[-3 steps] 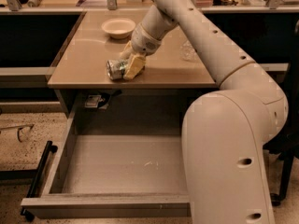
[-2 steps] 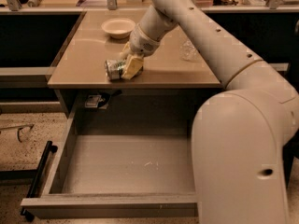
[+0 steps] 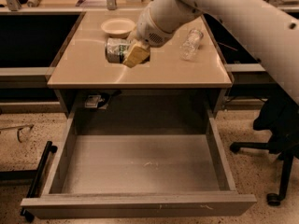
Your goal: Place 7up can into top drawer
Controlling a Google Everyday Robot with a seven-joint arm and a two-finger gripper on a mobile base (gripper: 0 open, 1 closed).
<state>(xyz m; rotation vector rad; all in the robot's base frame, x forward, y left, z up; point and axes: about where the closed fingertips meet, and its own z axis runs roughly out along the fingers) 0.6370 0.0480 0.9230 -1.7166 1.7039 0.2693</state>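
The 7up can (image 3: 116,50), silver with green markings, lies on its side between the fingers of my gripper (image 3: 127,55). One yellowish finger (image 3: 136,55) shows in front of it. The gripper is shut on the can and holds it a little above the tan counter top (image 3: 177,71), left of centre; its shadow falls on the counter below. The top drawer (image 3: 140,164) is pulled fully open under the counter's front edge, with a bare grey bottom and a scuffed front panel (image 3: 140,205).
A white bowl (image 3: 118,27) sits at the back of the counter. A clear plastic bottle (image 3: 191,43) lies at the right. A black office chair (image 3: 280,139) stands right of the drawer. A black bar on wheels (image 3: 38,174) lies left of it.
The gripper has lifted the can up off the counter top. My arm's bulk has swung out of the lower right of the view, and the whole drawer now shows.
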